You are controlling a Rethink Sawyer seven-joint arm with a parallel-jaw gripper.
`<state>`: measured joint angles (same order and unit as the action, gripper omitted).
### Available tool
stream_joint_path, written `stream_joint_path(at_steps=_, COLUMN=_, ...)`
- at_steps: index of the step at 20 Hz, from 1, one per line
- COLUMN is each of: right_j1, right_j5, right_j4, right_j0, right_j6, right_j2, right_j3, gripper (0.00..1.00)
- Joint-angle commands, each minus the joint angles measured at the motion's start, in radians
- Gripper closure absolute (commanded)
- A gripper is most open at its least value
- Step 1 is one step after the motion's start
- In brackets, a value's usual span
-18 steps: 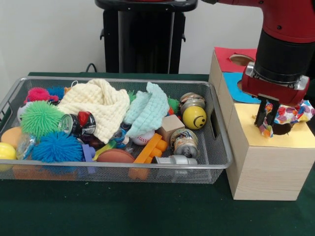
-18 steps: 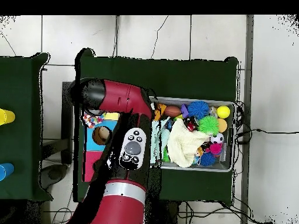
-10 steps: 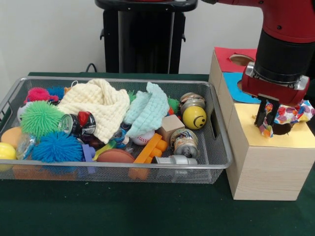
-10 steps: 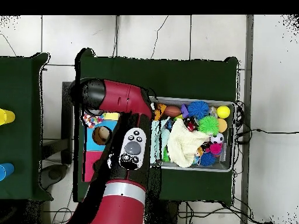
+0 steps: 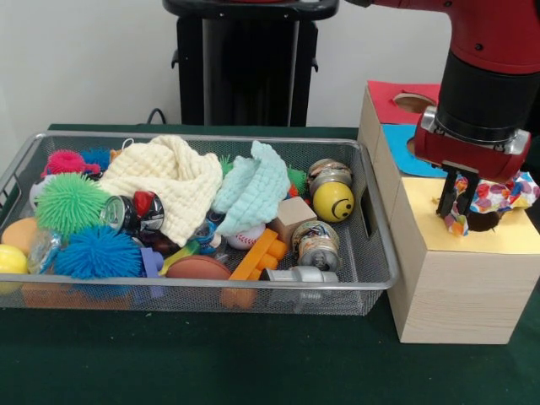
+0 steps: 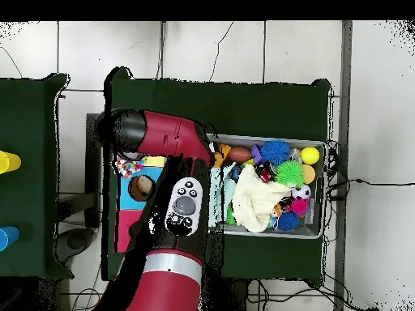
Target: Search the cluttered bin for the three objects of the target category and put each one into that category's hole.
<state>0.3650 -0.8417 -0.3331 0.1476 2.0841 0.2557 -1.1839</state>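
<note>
My gripper (image 5: 458, 209) hangs over the yellow section of the wooden box (image 5: 456, 287), its fingers close together and shut on a multicoloured patterned cloth (image 5: 499, 194). The cloth drapes to the right, beside a dark hole (image 5: 483, 224) in the yellow top. In the overhead view the cloth (image 6: 127, 168) pokes out from under the red arm, which hides the gripper there. Two more cloths lie in the wire bin (image 5: 375, 274): a cream knitted one (image 5: 169, 181) and a mint one (image 5: 253, 186).
The box top also has a red section with a hole (image 5: 413, 103) and a blue section (image 5: 403, 143). The bin holds spiky balls (image 5: 69, 202), a yellow smiley ball (image 5: 333, 201), cans (image 5: 315, 242) and an orange block (image 5: 257, 257). Green cloth covers the table (image 5: 253, 354).
</note>
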Motion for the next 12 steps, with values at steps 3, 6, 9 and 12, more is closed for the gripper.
stream_joint_path(at_steps=3, right_j1=-0.063, right_j5=-0.033, right_j4=0.028, right_j0=0.007, right_j6=0.117, right_j2=-0.087, right_j3=-0.079, gripper=1.0)
stream_joint_path(at_steps=6, right_j1=-0.06, right_j5=0.011, right_j4=0.07, right_j0=0.011, right_j6=0.057, right_j2=-0.083, right_j3=-0.071, gripper=1.0)
stream_joint_path(at_steps=9, right_j1=-0.059, right_j5=0.052, right_j4=0.118, right_j0=0.013, right_j6=-0.004, right_j2=-0.079, right_j3=-0.055, gripper=1.0)
stream_joint_path(at_steps=12, right_j1=-0.058, right_j5=0.083, right_j4=0.15, right_j0=0.004, right_j6=-0.049, right_j2=-0.09, right_j3=-0.049, gripper=1.0)
